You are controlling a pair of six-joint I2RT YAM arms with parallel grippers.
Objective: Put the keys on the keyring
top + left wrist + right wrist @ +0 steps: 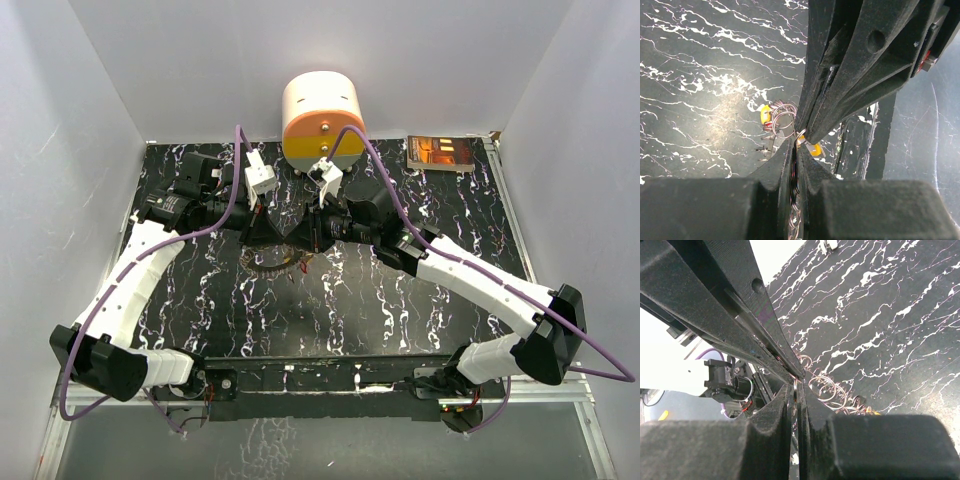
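Both grippers meet above the middle of the black marbled table. My left gripper (281,240) (799,145) is shut on the thin wire rim of the keyring (272,264), which runs edge-on between its pads. My right gripper (312,232) (796,382) is shut on the same ring from the opposite side, its fingers (840,75) touching the left tips. Small split rings (782,119) (826,388) hang off the keyring. Yellow key heads (765,115) (815,148) dangle beside them, and an orange bit (871,412) shows in the right wrist view. The key blades are mostly hidden.
A white-and-orange cylinder (322,118) stands at the back centre. A dark booklet (440,152) lies at the back right. Two small white pieces (262,178) (328,172) sit just behind the grippers. White walls enclose the table (400,300) on three sides.
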